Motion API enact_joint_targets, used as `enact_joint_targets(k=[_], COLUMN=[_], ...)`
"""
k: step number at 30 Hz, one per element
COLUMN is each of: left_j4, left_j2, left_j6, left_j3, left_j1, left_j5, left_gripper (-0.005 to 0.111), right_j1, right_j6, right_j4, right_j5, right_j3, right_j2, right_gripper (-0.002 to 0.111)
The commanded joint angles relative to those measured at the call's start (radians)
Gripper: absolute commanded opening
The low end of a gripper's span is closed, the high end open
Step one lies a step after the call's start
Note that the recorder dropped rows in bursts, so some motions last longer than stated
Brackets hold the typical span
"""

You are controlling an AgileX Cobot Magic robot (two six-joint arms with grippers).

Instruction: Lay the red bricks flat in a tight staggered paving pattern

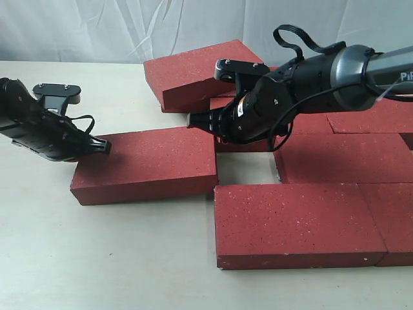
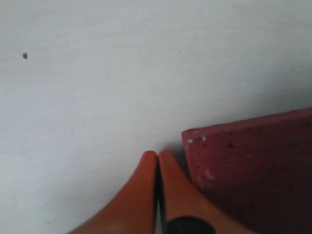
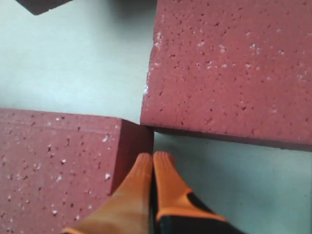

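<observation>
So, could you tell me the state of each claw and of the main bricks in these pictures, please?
left claw: shut, tips beside the end of the loose brick.
right claw: shut, tips at the loose brick's far corner.
loose brick: flat but skewed, not yet in line.
back brick: tilted, not lying flat.
front brick: flat, tight against its right neighbour.

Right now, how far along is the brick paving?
Done: gritty dark-red rectangular bricks on the right lie flat in staggered rows. In progress: the skewed loose brick, with the shut left pincer at one end, the shut right pincer at its far corner. Left: the open gap and the tilted back brick.
</observation>
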Motion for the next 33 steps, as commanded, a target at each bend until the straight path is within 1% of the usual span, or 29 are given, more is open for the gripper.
enact_joint_targets(k=[1,4,9,20,27,33], left_j4=[-0.019,-0.011,-0.011,-0.011,-0.008,0.062], left_j2=[0.000,0.000,0.000,0.000,0.000,0.000], left_j6=[-0.001,-0.001,-0.001,-0.001,-0.001,-0.001], left_j3=[-0.003,-0.003,-0.003,-0.003,-0.003,-0.003], left_j1=[-0.009,-0.004,0.001,0.001,0.001,0.002], left_j5=[0.000,-0.002,0.000,0.000,0.000,0.002], left_gripper=[0.000,0.000,0.000,0.000,0.000,0.000], right_j1=[-0.005,-0.005,-0.012,-0.064,-0.069,-0.069], right_j6=[-0.002,-0.002,-0.002,0.002,0.002,0.002], right_j4=[-0.017,-0.036,-0.054,-0.048,-0.046,-0.046], right_j5=[0.010,0.014,-0.037,-0.158,-0.158,-0.141], right_j3=[-0.003,-0.003,-0.003,-0.003,-0.003,-0.003], right_j2=[-0.010,-0.008,0.052,0.082,0.093,0.091], right_gripper=[-0.001,-0.001,-0.001,-0.001,-0.001,-0.001])
